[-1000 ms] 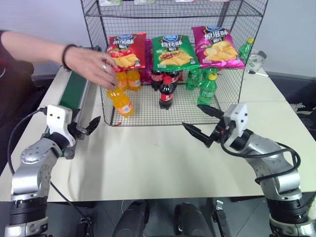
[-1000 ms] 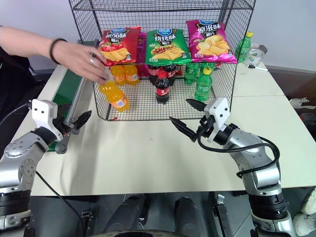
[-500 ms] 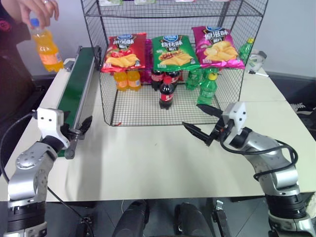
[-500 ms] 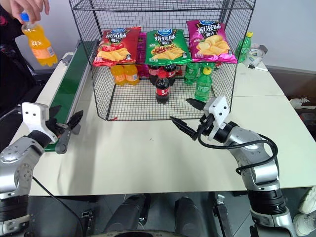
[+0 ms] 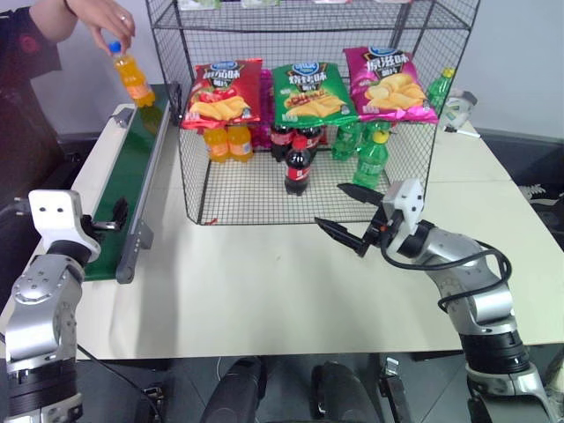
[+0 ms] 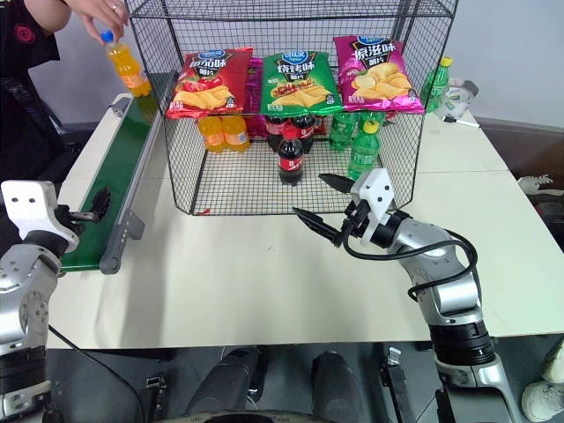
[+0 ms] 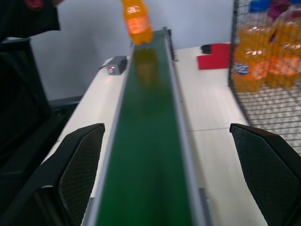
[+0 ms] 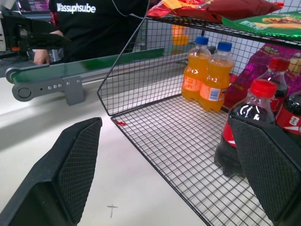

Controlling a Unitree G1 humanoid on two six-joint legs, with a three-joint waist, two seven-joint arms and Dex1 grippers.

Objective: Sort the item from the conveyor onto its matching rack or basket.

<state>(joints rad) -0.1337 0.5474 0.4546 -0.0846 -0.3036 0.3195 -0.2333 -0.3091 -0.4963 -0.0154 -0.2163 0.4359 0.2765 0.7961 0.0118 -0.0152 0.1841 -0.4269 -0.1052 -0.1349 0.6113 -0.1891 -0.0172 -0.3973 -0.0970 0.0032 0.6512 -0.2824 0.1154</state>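
Looking down over the table (image 5: 264, 291), we see a person's hand (image 5: 104, 16) holding the orange bottle (image 5: 133, 77) by its blue cap, above the far end of the conveyor (image 5: 132, 167). The bottle hangs tilted, its base close to the green belt; we cannot tell if it touches the belt. In the left wrist view the bottle (image 7: 137, 21) appears straight ahead, far along the belt.

Our left gripper (image 5: 113, 216) is at the near end of the conveyor, over the belt, and its two fingers stand wide apart with nothing between them. Our right gripper (image 5: 352, 217) is over the table just in front of the rack (image 5: 414, 167), pointing towards the left. Its fingers are also spread wide and hold nothing.

Inside the rack, on the grid floor, two orange bottles (image 5: 226, 143) stand together at the back left, under the red chip bag (image 5: 222, 92). Cola bottles (image 5: 297, 164) stand in the middle under the green bag (image 5: 310, 93), and green bottles (image 5: 370, 159) stand at the right under the magenta bag (image 5: 388, 85).
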